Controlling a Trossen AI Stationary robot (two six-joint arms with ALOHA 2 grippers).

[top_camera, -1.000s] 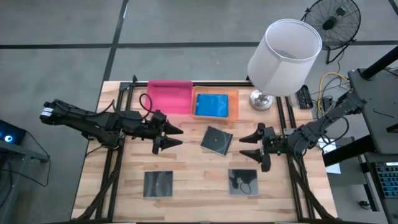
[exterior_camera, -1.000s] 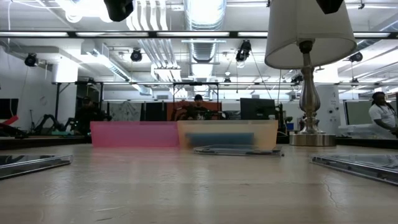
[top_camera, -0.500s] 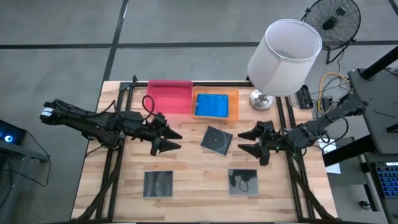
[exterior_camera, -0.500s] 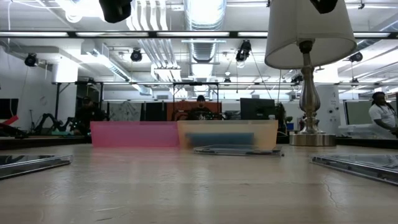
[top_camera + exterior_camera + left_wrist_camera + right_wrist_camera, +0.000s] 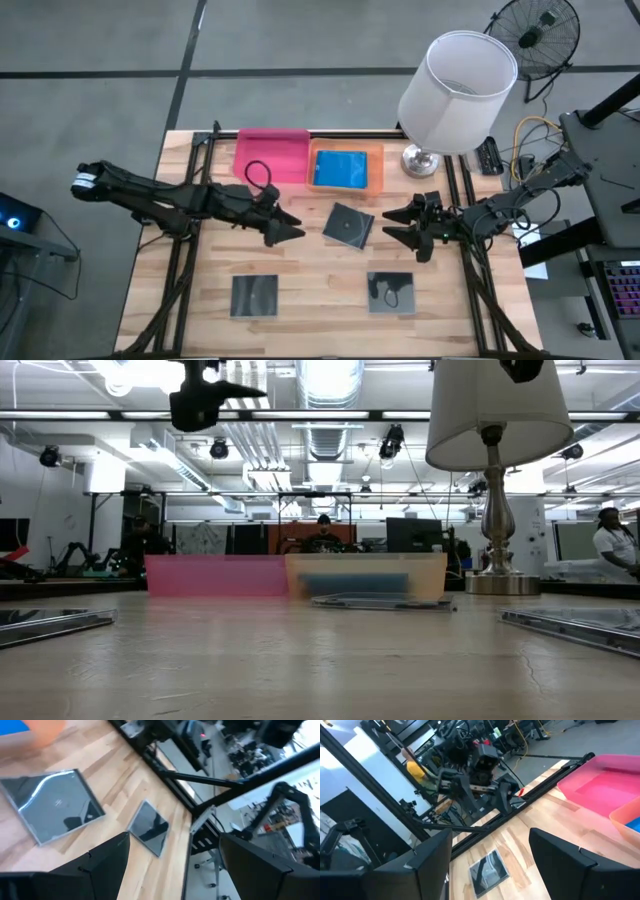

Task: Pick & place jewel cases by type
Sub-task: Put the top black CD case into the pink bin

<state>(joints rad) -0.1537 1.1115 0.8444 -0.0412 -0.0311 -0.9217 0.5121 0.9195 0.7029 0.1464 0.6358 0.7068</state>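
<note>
Grey floor (image 5: 300, 40), standing fan (image 5: 535, 35), exposed ceiling ducts (image 5: 330, 380).

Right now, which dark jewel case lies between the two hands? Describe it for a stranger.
Start at the orange plastic tray at the wooden table's back. Just in front lies a dark glossy square jewel case; unlike the two near the front edge, it sits rotated, table centre.

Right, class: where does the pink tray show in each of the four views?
High view: pink tray at the table's far edge, left of centre.
Low view: at the back, left of centre.
Left wrist view: not in it.
Right wrist view: behind the orange corner.
Shared landmark: the orange tray next to it.
</note>
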